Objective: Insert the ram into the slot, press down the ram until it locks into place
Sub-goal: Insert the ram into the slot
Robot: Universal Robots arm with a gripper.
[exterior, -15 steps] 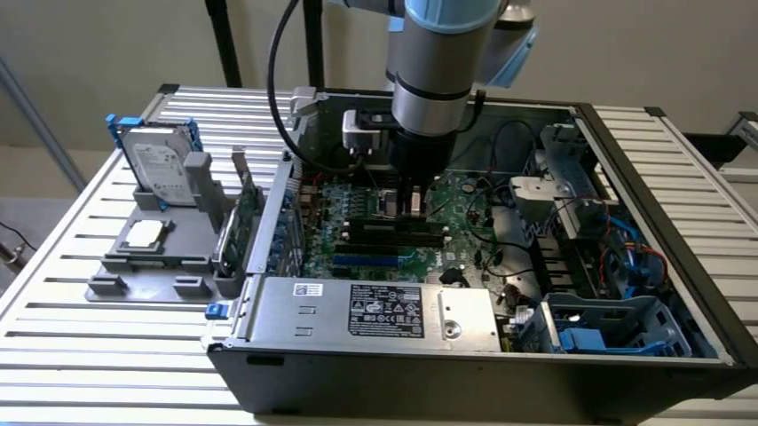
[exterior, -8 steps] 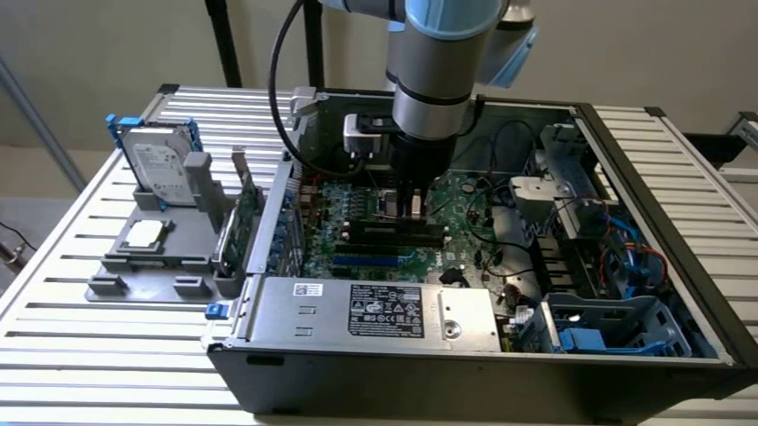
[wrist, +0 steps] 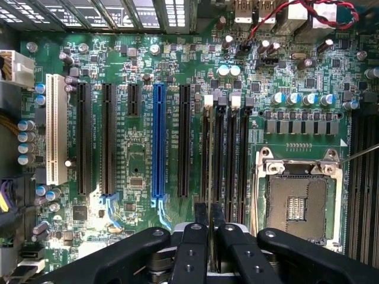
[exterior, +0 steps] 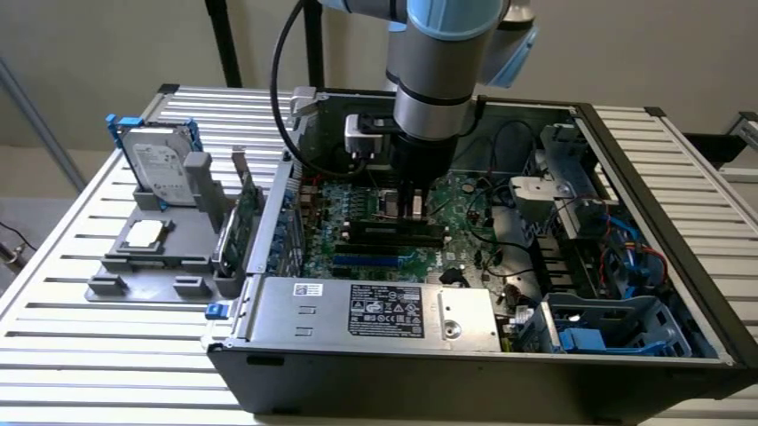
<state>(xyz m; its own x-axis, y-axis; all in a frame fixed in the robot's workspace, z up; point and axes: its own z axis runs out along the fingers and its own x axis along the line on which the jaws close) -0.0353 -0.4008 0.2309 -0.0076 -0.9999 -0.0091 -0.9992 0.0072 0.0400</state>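
Note:
My gripper [wrist: 209, 216] reaches down into the open computer case [exterior: 663, 213], low over the motherboard [wrist: 136, 77]. Its two black fingers [wrist: 200, 214] stand almost together. The ram [wrist: 208, 160] shows edge-on as a thin pale-green strip between them. It runs along the slot [wrist: 204, 177], the outermost of the black memory sockets, which lies beside a black expansion slot and has a pale latch at its far end. In the exterior view the gripper [exterior: 413, 213] stands right over the dark memory sockets [exterior: 391, 232]. How deep the ram sits is hidden.
A blue expansion slot [wrist: 158, 142] and the square metal-framed processor socket [wrist: 296, 204] flank the memory sockets. Outside the case, a grey holder [exterior: 142, 257] carries a hard drive [exterior: 160, 164] and a green card with a bracket [exterior: 243, 222]. The power supply [exterior: 367, 306] lies in front.

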